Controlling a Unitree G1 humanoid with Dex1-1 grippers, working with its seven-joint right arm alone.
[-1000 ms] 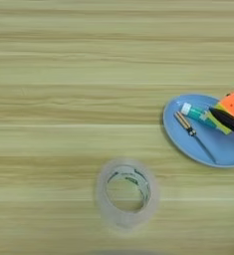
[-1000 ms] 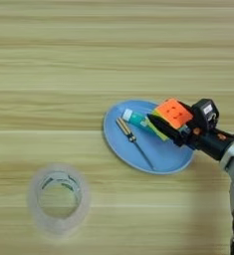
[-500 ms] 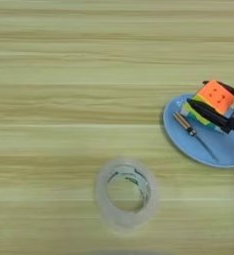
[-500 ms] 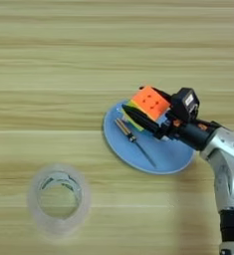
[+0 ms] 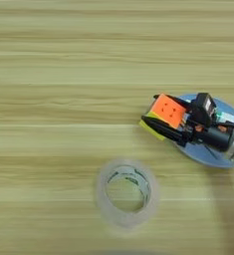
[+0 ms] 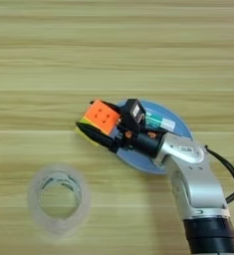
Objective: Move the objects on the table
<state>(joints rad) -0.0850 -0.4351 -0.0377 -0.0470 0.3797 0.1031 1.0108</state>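
The black gripper squeezes the little cube, orange on top, just past the left rim of the blue oval plate. The see-through round tape roll lies apart on the stripy wooden table.

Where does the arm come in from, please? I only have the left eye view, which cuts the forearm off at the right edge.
Observer: In the right eye view, the silver forearm comes in from the bottom edge and bends left towards the right gripper, which holds the puzzle cube.
Operator: Is the blue plate whole in your view?
Observer: Yes, the blue plate shows right round to its right rim, with table beyond it.
Operator: Is anything beside the arm?
Observer: A black cable loops out on the forearm's right side.
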